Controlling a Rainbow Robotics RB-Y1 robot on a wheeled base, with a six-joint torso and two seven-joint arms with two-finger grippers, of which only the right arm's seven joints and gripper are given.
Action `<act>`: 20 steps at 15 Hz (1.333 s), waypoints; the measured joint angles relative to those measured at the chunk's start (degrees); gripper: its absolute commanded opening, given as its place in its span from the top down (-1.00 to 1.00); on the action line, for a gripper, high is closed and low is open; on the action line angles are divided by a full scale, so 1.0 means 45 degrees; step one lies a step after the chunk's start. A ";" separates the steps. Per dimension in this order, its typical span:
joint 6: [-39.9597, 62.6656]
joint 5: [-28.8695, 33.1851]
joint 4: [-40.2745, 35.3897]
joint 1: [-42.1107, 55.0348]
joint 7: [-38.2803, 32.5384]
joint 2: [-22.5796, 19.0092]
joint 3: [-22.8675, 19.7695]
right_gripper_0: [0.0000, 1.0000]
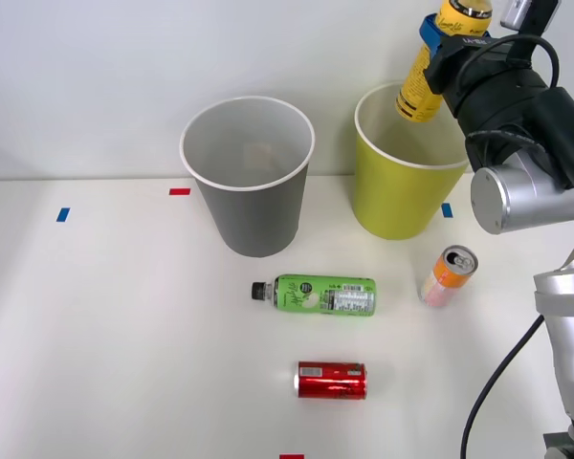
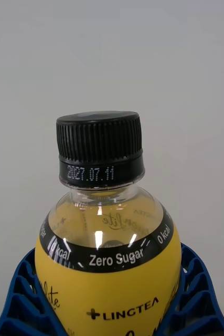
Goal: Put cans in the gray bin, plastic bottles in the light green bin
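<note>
Front view: yellow bottle (image 1: 423, 88) in tool (image 1: 442, 36)

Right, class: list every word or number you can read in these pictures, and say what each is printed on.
"2027.07.11": neck ring under the black cap of the stout yellow plastic bottle.
"Zero Sugar": its black shoulder band.
"0 kcal": same band.
"LINGTEA": its yellow label.
Bright green plastic bottle, short red metal can: print too small to read.

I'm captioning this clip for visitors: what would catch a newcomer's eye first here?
The yellow bottle, clamped in the right gripper, hangs tilted above the light green bin. On the table in front of the bins lie a green bottle and a red can, with an orange-and-pink can to their right.
</note>
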 measured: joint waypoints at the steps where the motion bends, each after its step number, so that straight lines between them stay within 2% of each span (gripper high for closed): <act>1: -0.0053 0.0051 0.0094 -0.0016 0.0000 -0.0019 0.0008 1.00; 2: -0.0070 0.0087 0.0131 -0.0021 0.0000 -0.0047 0.0012 0.56; 3: -0.0087 0.0093 0.0142 -0.0022 -0.0005 -0.0069 0.0011 -0.11; 4: -0.0108 0.0093 0.0147 -0.0015 -0.0029 -0.0106 0.0007 -0.49; 6: -0.0119 0.0066 0.0149 -0.0004 -0.0099 -0.0222 0.0024 -0.85; 10: -0.0444 0.0244 0.0147 0.0140 -0.0139 -0.0433 0.0482 -0.91; 16: -0.3536 0.0291 -0.0066 0.2141 -0.0180 -0.0879 0.0942 -0.91; 18: -0.4257 0.0291 -0.0996 0.3287 -0.0184 -0.0989 0.0924 -0.90; 20: -0.4374 0.0289 -0.2804 0.4899 -0.0191 -0.1092 0.0857 -0.90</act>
